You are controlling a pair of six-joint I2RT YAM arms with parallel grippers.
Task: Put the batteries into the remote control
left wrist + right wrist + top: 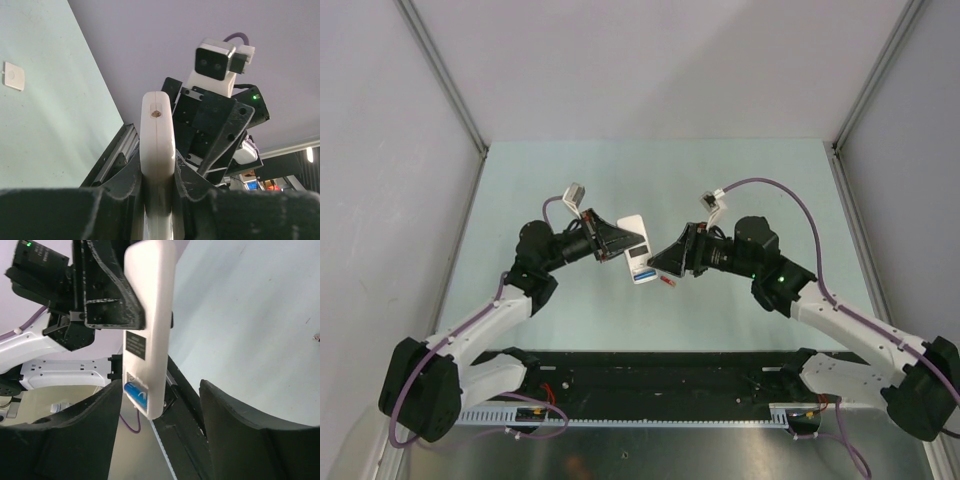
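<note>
**Right gripper straddling the remote's open end, free battery lying just below it**

Black pads [75, 430] fill the bottom of the right wrist view. They stand apart on either side of the remote [150, 315] with daylight on both sides, so we'd call the right gripper [160, 385] released and holding nothing.

The left gripper [157, 180] is clenched on the remote's two flat faces and holds it up off the table [520, 180], between the two arms. From above, the remote [638, 256] runs diagonally. Its far end is in the left gripper [620, 245], and its near end pokes toward the right gripper [665, 262].

That near end is the one that matters for us. The compartment is open there and a blue battery [136, 391] sits in it, lying across the remote's width. The space next to it is hard to read from here.

A red battery [667, 284] lies on the table just beside the right fingers, on the near side of the remote. We'd say the right arm is clearly the closer one, and the only free one. We can't spot the other batteries.

On materials:
- The remote is smooth, glossy white plastic with rounded corners, a seam along its thin edge and a black label [135, 344] on the back. It probably slips easily.
- The pads are matte black with rough, worn-looking edges.
- The table is a flat, pale green.
- The red battery is a tiny cylinder, so we'd expect it to roll if nudged.
</note>
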